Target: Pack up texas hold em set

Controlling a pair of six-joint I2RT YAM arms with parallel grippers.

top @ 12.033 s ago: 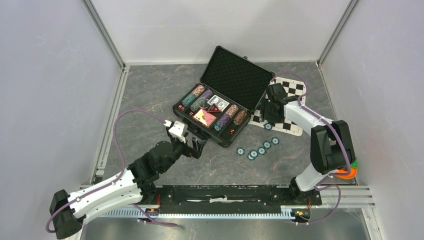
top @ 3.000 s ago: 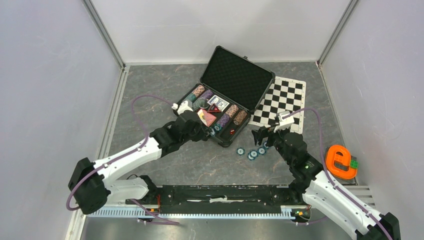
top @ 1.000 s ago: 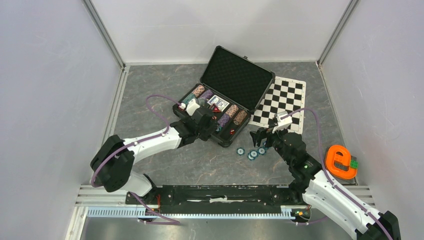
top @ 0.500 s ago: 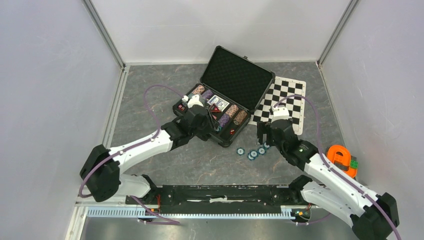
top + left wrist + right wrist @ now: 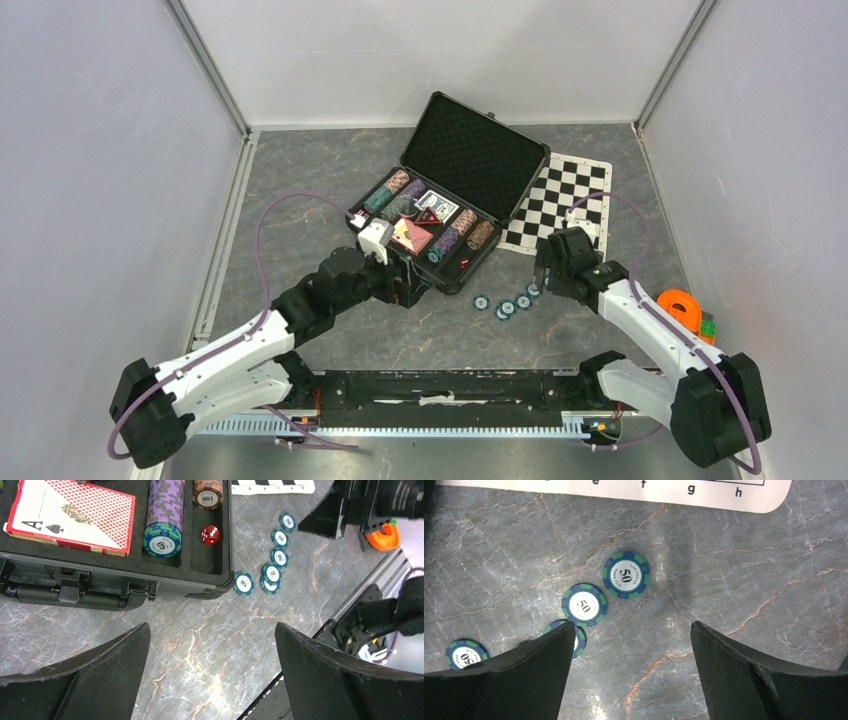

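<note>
The left jaws stand wide apart with nothing between them, over bare desk [image 5: 200, 645]. Just ahead of them lies the front wall of the open case [image 5: 100, 587]. Inside it, the red deck [image 5: 75, 515] and the purple chip stack [image 5: 164, 510] are cut off by the frame's top, and a red die [image 5: 210, 534] sits in the same slot as the orange chip stack. Loose teal chips [image 5: 271, 572] lie ahead and to the right.

The right jaws are also spread wide and empty. Two chips [image 5: 626, 575] [image 5: 584, 605] lie between and ahead of them. A third chip [image 5: 579, 637] is half hidden behind one finger, and another chip [image 5: 466, 653] is clipped by it. Only an edge of the chequered mat [image 5: 624, 487] shows.
</note>
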